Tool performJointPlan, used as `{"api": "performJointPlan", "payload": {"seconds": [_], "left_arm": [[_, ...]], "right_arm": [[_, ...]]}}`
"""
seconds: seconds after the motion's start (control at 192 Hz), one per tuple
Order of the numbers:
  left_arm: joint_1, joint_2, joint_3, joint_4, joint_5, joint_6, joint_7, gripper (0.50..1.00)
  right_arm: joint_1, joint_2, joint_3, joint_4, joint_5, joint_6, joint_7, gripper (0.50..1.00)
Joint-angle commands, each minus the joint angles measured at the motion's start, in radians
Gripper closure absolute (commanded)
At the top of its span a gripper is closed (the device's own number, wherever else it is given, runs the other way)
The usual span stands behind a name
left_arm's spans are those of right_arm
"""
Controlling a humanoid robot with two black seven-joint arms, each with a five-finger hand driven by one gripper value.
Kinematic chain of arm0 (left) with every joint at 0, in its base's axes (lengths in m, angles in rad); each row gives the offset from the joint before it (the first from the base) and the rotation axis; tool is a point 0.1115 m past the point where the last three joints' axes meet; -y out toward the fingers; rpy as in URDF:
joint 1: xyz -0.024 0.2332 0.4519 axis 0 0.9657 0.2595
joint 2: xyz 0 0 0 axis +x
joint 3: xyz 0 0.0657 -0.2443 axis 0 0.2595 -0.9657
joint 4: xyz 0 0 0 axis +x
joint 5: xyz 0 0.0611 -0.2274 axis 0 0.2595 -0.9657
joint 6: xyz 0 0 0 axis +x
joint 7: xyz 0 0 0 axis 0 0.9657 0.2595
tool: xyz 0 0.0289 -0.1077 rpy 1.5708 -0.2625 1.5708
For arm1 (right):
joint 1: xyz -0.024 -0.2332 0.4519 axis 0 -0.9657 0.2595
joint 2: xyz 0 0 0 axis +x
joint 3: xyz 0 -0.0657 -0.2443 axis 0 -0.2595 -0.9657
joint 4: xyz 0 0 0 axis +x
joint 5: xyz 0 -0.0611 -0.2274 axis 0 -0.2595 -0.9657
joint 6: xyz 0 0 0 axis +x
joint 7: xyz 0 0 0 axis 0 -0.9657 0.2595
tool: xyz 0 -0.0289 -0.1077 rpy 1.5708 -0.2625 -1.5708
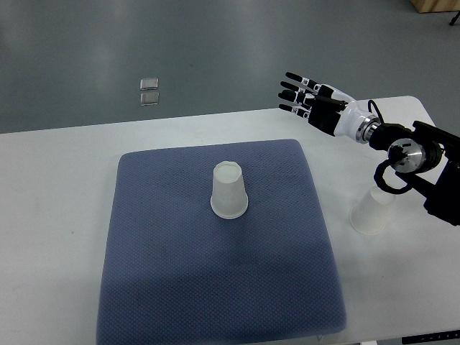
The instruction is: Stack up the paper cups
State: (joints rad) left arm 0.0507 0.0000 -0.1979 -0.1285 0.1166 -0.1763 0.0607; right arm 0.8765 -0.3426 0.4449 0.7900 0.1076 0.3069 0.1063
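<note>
Since paper cups crush easily, the empty, spread-fingered right robot hand (305,97) should pinch gently mid-wall on the cup (229,190) sitting upside down on the blue mat (180,287).

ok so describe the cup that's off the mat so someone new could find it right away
Start at the white table and its blue-grey mat, then look past the mat's right edge. An upside-down paper cup stands there on bare tabletop, partly under the right arm. The other cup, also upside down, stands in the middle of the mat.
</note>
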Motion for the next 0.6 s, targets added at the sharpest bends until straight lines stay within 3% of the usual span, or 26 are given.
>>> {"api": "performJointPlan", "payload": {"seconds": [0.0, 0.595], "left_arm": [[0.000, 0.000, -0.001, 0.001, 0.000, 0.000, -0.001, 0.500], [-0.002, 0.000, 0.002, 0.004, -0.002, 0.001, -0.001, 0.500]], "right_arm": [[-0.004, 0.004, -0.003, 0.000, -0.002, -0.002, 0.000, 0.576], [-0.002, -0.013, 0.008, 0.000, 0.007, -0.003, -0.002, 0.576]]}}
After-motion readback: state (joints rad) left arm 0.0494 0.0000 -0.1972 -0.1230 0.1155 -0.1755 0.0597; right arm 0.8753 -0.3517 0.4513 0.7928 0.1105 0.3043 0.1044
